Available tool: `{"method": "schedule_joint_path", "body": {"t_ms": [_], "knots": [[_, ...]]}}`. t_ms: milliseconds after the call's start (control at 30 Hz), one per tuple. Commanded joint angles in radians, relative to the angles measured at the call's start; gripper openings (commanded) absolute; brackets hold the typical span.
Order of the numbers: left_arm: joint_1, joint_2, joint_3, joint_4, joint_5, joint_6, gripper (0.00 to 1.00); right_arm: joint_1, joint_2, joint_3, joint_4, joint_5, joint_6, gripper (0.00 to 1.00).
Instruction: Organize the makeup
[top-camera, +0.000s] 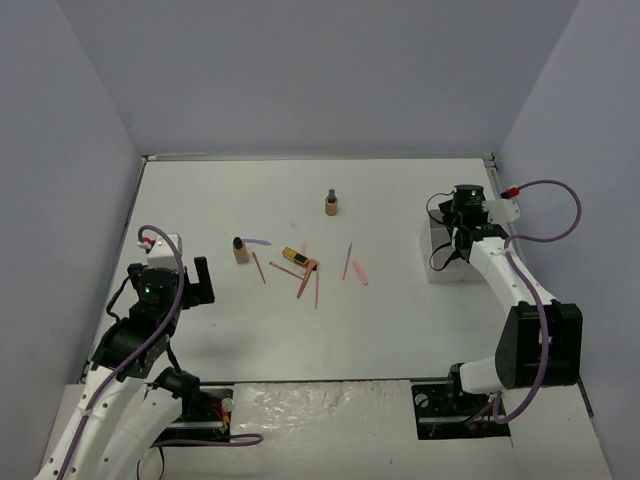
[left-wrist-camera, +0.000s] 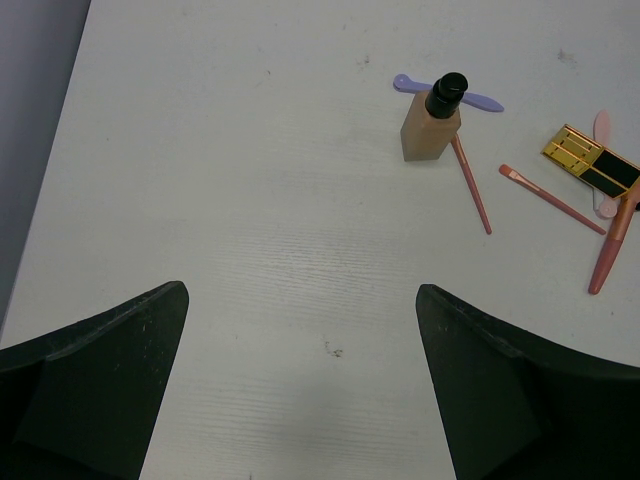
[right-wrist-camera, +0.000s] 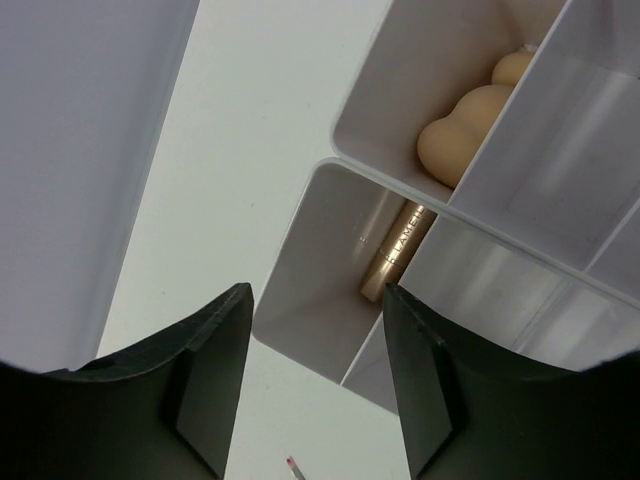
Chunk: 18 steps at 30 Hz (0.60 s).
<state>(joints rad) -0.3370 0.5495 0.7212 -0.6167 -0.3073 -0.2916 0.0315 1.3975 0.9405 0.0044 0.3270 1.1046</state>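
Loose makeup lies mid-table: a tan bottle (top-camera: 240, 250) with a lilac stick (top-camera: 258, 242) behind it, a second tan bottle (top-camera: 331, 204) farther back, a gold-black palette and several thin pink sticks (top-camera: 305, 283). My left gripper (top-camera: 200, 285) is open and empty, left of these. In its wrist view the bottle (left-wrist-camera: 432, 125), lilac stick (left-wrist-camera: 482, 101), palette and pink sticks (left-wrist-camera: 471, 185) lie ahead of the open gripper (left-wrist-camera: 300, 330). My right gripper (top-camera: 450, 238) is open and empty over the white tray (top-camera: 437, 268).
In the right wrist view the open gripper (right-wrist-camera: 315, 330) hovers over a corner of the tray (right-wrist-camera: 310, 290). One compartment holds a gold tube (right-wrist-camera: 400, 250), the neighbouring one peach sponges (right-wrist-camera: 465, 130). A stick tip (right-wrist-camera: 292, 465) shows below. Grey walls enclose the table.
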Motion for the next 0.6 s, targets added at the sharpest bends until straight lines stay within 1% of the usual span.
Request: {"method": "schedule_joint_path", "body": {"t_ms": [0, 33, 133, 267, 300, 333, 367, 433, 467, 533, 567], "knots": [[0.01, 0.006, 0.029, 0.058, -0.007, -0.009, 0.97, -0.003, -0.016, 0.051, 0.065, -0.031, -0.055, 0.53], [0.01, 0.006, 0.029, 0.058, -0.006, -0.009, 0.97, 0.002, -0.02, 0.061, 0.081, -0.049, -0.09, 0.54], [0.01, 0.006, 0.029, 0.057, -0.006, -0.009, 0.97, 0.05, -0.021, 0.115, 0.115, -0.159, -0.326, 0.58], [0.012, 0.007, 0.029, 0.057, -0.009, -0.008, 0.97, 0.176, -0.012, 0.179, 0.139, -0.277, -0.645, 0.62], [0.01, 0.006, 0.029, 0.058, -0.009, -0.009, 0.97, 0.231, 0.0, 0.195, 0.146, -0.344, -0.743, 0.63], [0.012, 0.006, 0.029, 0.057, -0.009, -0.009, 0.97, 0.255, 0.012, 0.208, 0.144, -0.386, -0.786, 0.65], [0.012, 0.007, 0.029, 0.057, -0.009, -0.009, 0.97, 0.257, 0.026, 0.208, 0.144, -0.388, -0.789, 0.65], [0.012, 0.006, 0.03, 0.057, -0.011, -0.008, 0.97, 0.371, 0.074, 0.263, 0.11, -0.486, -0.964, 0.67], [0.012, 0.005, 0.03, 0.057, -0.011, -0.007, 0.97, 0.422, 0.103, 0.286, 0.092, -0.509, -1.03, 0.68], [0.012, 0.004, 0.03, 0.057, -0.013, -0.007, 0.97, 0.519, 0.168, 0.331, 0.06, -0.535, -1.142, 0.69], [0.012, 0.003, 0.03, 0.055, -0.013, -0.007, 0.97, 0.545, 0.193, 0.345, 0.06, -0.533, -1.163, 0.69]]}}
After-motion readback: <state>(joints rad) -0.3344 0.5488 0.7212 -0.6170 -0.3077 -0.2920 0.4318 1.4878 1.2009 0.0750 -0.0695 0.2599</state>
